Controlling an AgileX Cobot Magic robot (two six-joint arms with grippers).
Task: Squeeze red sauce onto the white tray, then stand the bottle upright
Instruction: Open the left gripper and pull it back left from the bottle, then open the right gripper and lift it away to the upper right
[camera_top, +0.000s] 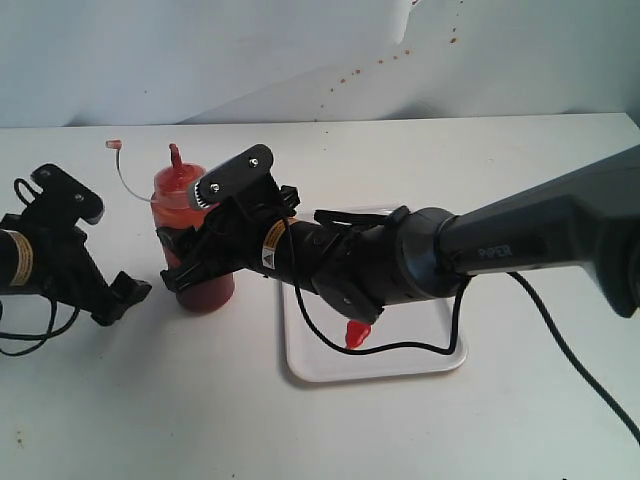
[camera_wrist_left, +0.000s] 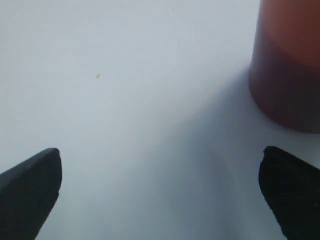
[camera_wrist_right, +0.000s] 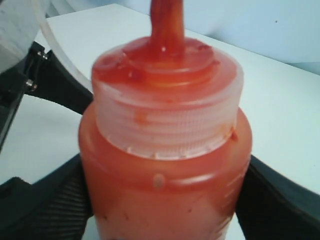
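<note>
Within the right claw (camera_wrist_right: 165, 205) (upright): bottle (camera_wrist_right: 165, 125).

The bottle (camera_top: 173, 203) stands upright beside the white tray (camera_top: 400, 361) bearing red sauce (camera_top: 356, 334).

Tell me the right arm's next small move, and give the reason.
Probably open the right gripper and let go of the bottle. The bottle looks upright, nozzle up, its base apparently on the table beside the white tray, with the jaws closed on its sides. A blob of red sauce already lies on the tray, so the squeezing seems done and only the release remains.
</note>
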